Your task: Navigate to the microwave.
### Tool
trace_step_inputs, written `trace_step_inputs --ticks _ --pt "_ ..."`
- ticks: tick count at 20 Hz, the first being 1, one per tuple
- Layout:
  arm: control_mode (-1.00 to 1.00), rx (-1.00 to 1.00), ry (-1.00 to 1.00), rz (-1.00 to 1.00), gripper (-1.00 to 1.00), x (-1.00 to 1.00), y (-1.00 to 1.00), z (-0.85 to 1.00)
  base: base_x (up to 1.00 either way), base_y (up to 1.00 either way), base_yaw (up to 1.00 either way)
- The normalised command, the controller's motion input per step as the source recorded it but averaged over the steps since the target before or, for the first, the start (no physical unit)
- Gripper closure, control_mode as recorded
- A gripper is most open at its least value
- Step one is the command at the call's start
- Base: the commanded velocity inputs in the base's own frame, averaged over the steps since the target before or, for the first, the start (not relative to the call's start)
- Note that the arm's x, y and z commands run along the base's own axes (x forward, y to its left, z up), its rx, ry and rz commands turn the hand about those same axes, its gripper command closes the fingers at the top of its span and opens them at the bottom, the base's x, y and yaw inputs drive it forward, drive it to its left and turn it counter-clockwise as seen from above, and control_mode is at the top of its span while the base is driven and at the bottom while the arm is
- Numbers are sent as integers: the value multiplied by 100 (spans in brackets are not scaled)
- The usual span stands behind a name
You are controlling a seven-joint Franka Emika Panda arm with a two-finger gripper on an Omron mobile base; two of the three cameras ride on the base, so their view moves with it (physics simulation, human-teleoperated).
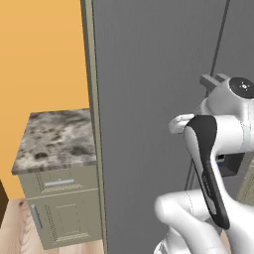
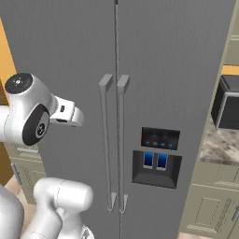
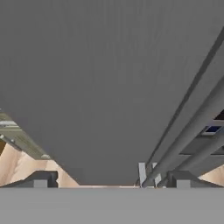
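Observation:
A black boxy microwave (image 2: 228,103) stands on a marble counter (image 2: 219,144) at the far right of the right base view, cut off by the picture's edge. Only the left part of its door is visible from here. My gripper (image 3: 113,181) is open with nothing between its fingers; the two dark fingertips (image 3: 41,179) stand wide apart at the bottom of the hand view. It points at the grey fridge door, close in front of it. The arm's wrist (image 2: 65,114) hangs left of the fridge handles.
A tall grey double-door fridge (image 2: 163,56) with two vertical handles (image 2: 114,140) and a dispenser panel (image 2: 156,163) stands straight ahead. Left of it are a marble-topped cabinet (image 1: 57,139) with a drawer, an orange wall (image 1: 39,54) and wood floor (image 1: 15,228).

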Motion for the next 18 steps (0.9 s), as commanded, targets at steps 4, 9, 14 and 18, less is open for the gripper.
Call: trace_step_inputs --ticks 4,9,14,18 --pt "100 0 -8 0 -100 -8 -7 4 -35 -51 0" --pt "100 0 0 0 -100 0 0 0 -68 -100 0" --pt "100 0 0 0 -100 0 0 0 -39 -100 0" --pt "100 0 0 0 -100 0 0 0 -4 -100 -8"
